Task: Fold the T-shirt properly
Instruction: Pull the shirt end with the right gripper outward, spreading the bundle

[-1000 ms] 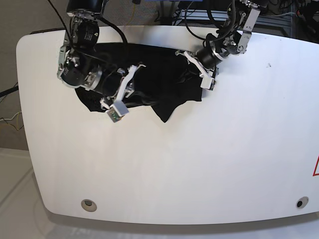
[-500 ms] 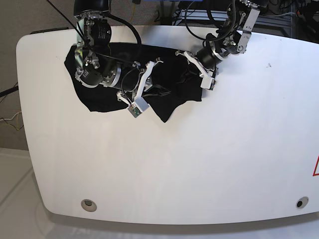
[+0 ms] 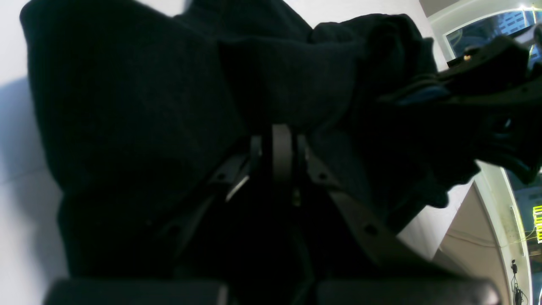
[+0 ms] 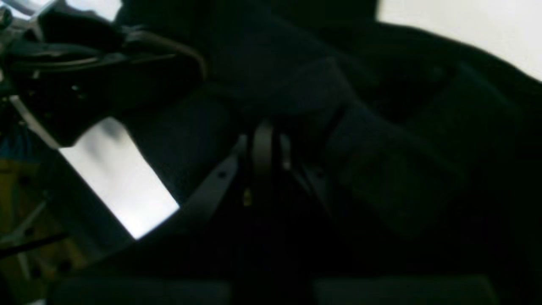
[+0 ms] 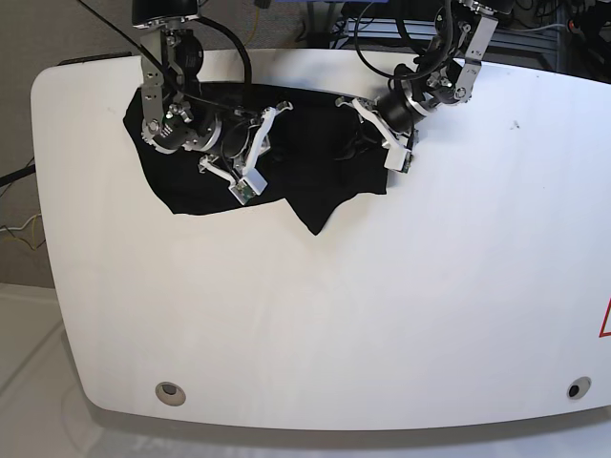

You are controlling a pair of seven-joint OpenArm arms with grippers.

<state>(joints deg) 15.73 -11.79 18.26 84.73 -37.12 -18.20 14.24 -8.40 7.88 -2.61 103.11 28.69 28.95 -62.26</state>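
Black T-shirt (image 5: 315,181) crumpled, rumpled, table's far edge.

L hand (image 5: 361,143) clamped, R hand (image 5: 279,143) clamped

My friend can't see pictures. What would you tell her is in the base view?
A black T-shirt lies crumpled near the far edge of a white table. Two robot arms lean over it, with the left claw and right claw up above the table.

Black T-shirt (image 5: 315,167) on white table (image 5: 382,305)
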